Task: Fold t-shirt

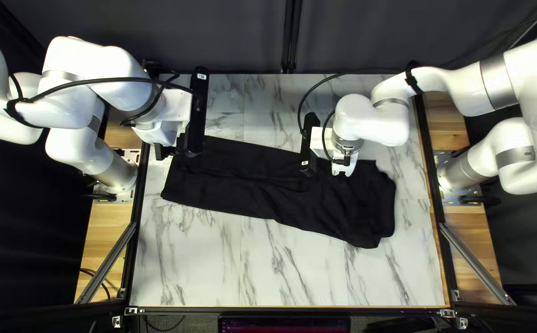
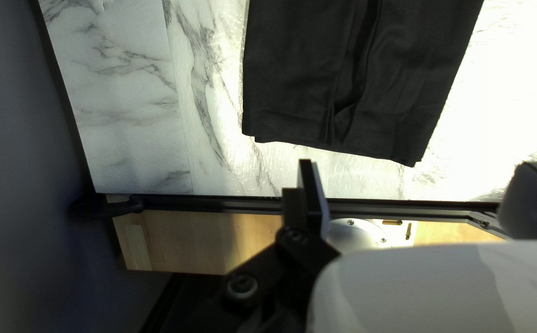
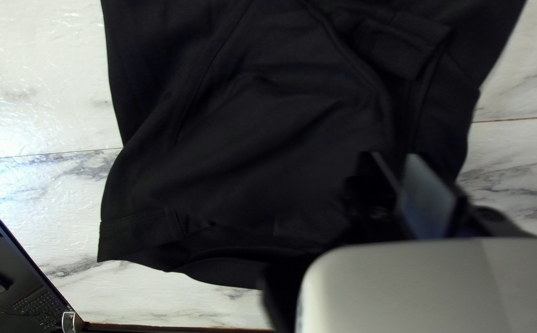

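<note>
garment: your black garment (image 1: 268,185), long and trouser-like, lay flat across the marble-pattern table (image 1: 194,265), slanting down toward the right of the top left view
narrow end: by your left arm, lengthwise creases
wide end: toward your right arm, more rumpled, layers bunched
left gripper: your left gripper (image 1: 168,150) was released, fingers wide apart, nothing gripped; sat just beside the narrow end
right gripper: your right gripper (image 1: 343,171) was released too, fingers slightly parted, no cloth pinched; was over the wider half, contact you couldn't tell
laptop: at your table's near edge (image 3: 40,302)
</note>
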`<state>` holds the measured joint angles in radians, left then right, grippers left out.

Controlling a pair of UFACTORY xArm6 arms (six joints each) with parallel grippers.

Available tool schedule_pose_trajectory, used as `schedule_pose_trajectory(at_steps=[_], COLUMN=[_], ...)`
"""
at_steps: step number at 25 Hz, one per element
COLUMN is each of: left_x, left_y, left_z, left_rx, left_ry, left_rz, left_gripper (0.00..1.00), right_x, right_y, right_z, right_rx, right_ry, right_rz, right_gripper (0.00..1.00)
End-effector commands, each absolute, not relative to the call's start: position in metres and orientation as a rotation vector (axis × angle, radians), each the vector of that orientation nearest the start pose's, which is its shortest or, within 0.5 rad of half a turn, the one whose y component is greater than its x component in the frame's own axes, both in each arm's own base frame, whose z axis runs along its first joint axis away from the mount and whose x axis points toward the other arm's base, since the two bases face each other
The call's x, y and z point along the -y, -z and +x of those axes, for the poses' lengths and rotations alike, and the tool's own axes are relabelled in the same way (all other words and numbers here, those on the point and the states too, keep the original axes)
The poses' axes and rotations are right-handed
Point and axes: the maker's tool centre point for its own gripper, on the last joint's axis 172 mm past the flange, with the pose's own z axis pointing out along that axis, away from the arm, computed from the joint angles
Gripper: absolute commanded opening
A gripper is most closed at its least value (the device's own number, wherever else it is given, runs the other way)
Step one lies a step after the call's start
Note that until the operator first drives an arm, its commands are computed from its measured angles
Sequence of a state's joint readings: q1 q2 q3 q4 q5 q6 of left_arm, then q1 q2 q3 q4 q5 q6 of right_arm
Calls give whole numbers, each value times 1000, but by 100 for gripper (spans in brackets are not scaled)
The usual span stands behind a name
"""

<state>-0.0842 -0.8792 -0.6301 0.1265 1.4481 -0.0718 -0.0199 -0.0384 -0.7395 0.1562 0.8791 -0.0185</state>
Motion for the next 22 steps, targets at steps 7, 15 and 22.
schedule_pose_trajectory(at_steps=[7, 15, 22], left_x=[-11, -11, -11], left_y=[-284, -284, -284], left_z=[256, 256, 256], left_rx=[-36, -36, -36], left_ry=[107, 107, 107], left_rz=[-3019, -3019, -3019], left_gripper=[100, 100, 100], right_x=[-92, -95, -90], right_y=[-87, -86, -65], right_z=[366, 371, 347], right_rx=[-519, -582, -603], right_ry=[-52, -30, -55], right_rz=[-2837, -2809, -2791], right_gripper=[100, 100, 100])
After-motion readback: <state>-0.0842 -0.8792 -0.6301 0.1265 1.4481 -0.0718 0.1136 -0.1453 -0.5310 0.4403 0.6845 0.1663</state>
